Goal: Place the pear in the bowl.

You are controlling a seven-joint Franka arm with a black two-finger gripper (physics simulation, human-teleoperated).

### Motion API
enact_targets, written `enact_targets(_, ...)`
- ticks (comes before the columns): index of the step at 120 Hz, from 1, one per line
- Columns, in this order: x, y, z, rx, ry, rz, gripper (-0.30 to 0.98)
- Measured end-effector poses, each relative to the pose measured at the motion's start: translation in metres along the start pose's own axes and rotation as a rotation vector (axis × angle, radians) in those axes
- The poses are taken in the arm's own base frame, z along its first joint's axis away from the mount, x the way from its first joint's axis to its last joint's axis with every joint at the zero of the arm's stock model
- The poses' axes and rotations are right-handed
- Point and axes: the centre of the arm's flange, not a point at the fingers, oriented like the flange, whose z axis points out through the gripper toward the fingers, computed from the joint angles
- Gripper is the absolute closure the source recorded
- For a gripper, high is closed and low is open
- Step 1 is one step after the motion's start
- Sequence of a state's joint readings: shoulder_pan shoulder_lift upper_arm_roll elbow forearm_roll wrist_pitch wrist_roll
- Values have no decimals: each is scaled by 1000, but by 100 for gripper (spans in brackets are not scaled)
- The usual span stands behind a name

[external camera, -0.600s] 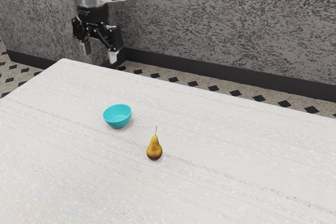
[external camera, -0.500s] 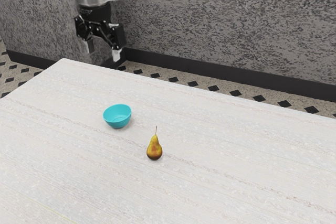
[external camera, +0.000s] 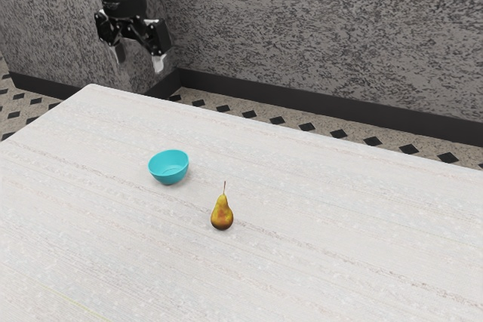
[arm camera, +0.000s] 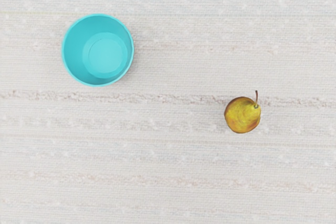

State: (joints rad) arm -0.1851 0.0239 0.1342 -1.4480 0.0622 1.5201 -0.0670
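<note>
My gripper (external camera: 137, 64) hangs high at the exterior view's upper left, well above the table and away from both objects, its two fingers spread apart with nothing between them. A yellow-brown pear (external camera: 222, 215) stands upright on the table, stem up. The turquoise bowl (external camera: 169, 168) sits a short way from it, toward the exterior view's left and nearer the arm. From above, in the wrist view, the bowl (arm camera: 106, 53) shows a bare inside, and the pear (arm camera: 242, 115) lies apart from it with its stem visible.
The pale, wood-grained table (external camera: 317, 209) carries the bowl and the pear. Behind its far edge are a patterned floor and a mottled grey wall (external camera: 324, 35) with a dark baseboard.
My gripper first shifted slightly toward the exterior view's right, then rose and shifted a little toward the exterior view's left. Bowl and pear have stayed where they were.
</note>
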Motion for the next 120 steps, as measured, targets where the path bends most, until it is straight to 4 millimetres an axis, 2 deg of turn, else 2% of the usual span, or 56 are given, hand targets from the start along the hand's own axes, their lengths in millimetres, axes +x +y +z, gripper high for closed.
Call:
enact_targets(16,-4,0,-4,4,-19,-3,0)
enact_targets(24,3,7,12,7,-55,5,0)
enact_targets(30,11,25,31,10,-92,33,0)
enact_targets(39,13,76,47,10,-123,116,0)
enact_targets(44,11,97,51,10,-132,150,0)
enact_targets(49,10,107,54,10,-138,165,0)
enact_targets(59,19,109,66,14,-157,161,0)
enact_targets(68,40,118,90,19,-185,162,0)
enact_targets(76,63,139,117,21,-211,183,0)
enact_targets(89,85,159,175,32,-290,199,0)
enact_targets(102,101,168,225,44,-361,201,0)
enact_targets(111,104,172,264,58,-438,202,0)
enact_targets(120,106,174,289,70,-498,202,0)
